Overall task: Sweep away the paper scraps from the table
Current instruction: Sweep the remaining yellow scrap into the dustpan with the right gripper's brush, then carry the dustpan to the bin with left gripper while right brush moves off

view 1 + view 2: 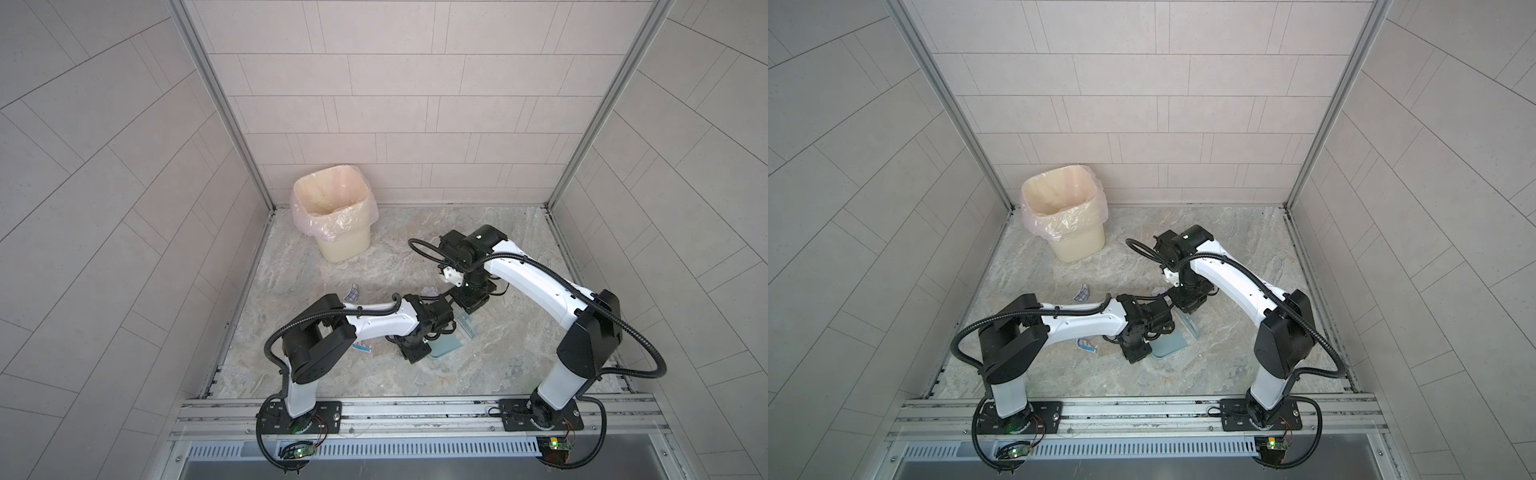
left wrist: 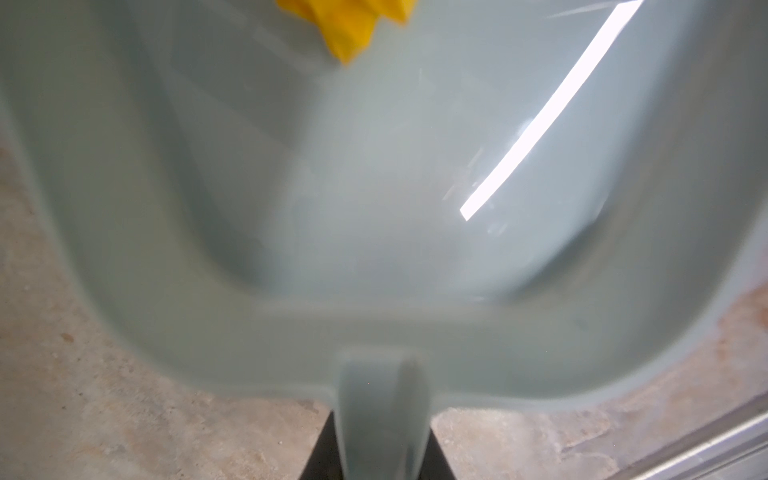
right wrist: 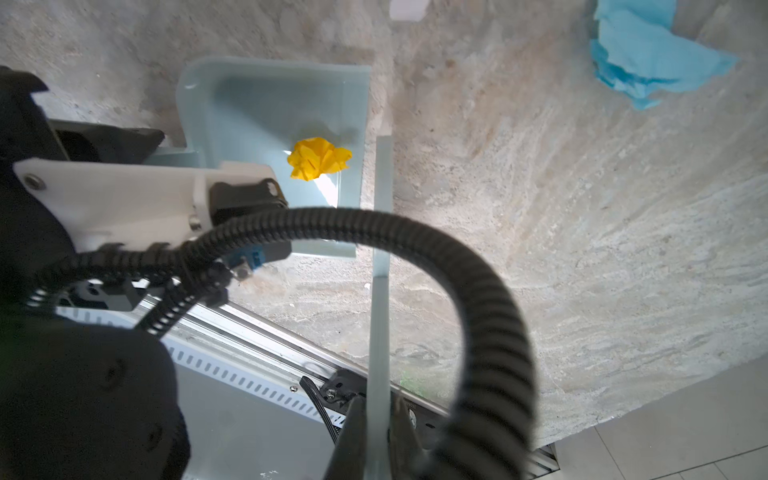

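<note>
The paper scraps (image 1: 352, 293) are mostly on the table (image 1: 519, 365). A yellow scrap (image 3: 319, 160) lies in the dustpan (image 3: 249, 108), whose handle the left gripper (image 2: 382, 453) clamps. The light blue scrap (image 3: 648, 54) lies far-right of the brush (image 3: 383, 174), which stands between it and the pan's mouth. The right gripper (image 3: 376, 440), closed on the brush handle, is nearer.

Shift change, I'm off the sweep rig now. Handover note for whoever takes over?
Left gripper: jaws shut on the dustpan handle, pan flat on the table.
Right gripper: jaws shut on the brush handle, brush beside the pan's open edge.
Done: yellow scrap in the pan.
Left: light blue scrap, grid-print scrap and blue-white scrap on the table; pan not yet tipped into the bin.
</note>
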